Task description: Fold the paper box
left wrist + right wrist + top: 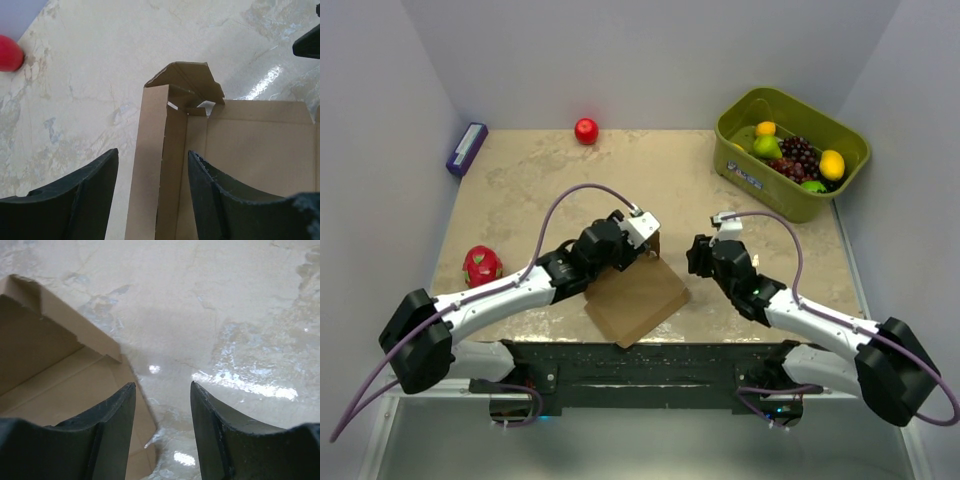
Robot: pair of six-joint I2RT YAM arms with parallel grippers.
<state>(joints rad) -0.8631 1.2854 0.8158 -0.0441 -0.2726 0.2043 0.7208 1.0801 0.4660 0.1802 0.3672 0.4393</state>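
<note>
The brown paper box (638, 297) lies partly unfolded near the table's front edge, between the two arms. My left gripper (642, 238) is at its far left corner. In the left wrist view a raised side wall (157, 165) stands between the open fingers (220, 195); the right finger sits close against it and the left finger stays apart. A bent corner flap (192, 80) sticks up beyond. My right gripper (703, 256) hovers at the box's right edge. In the right wrist view its jaws are open over bare table, and the box's edge (65, 385) lies under the left finger.
An olive-green bin (748, 173) of fruit stands at the back right. A red apple (586, 131) sits at the back centre, a purple-blue block (467, 148) at the back left, and a dragon fruit (482, 265) at the left. Grey walls enclose the table.
</note>
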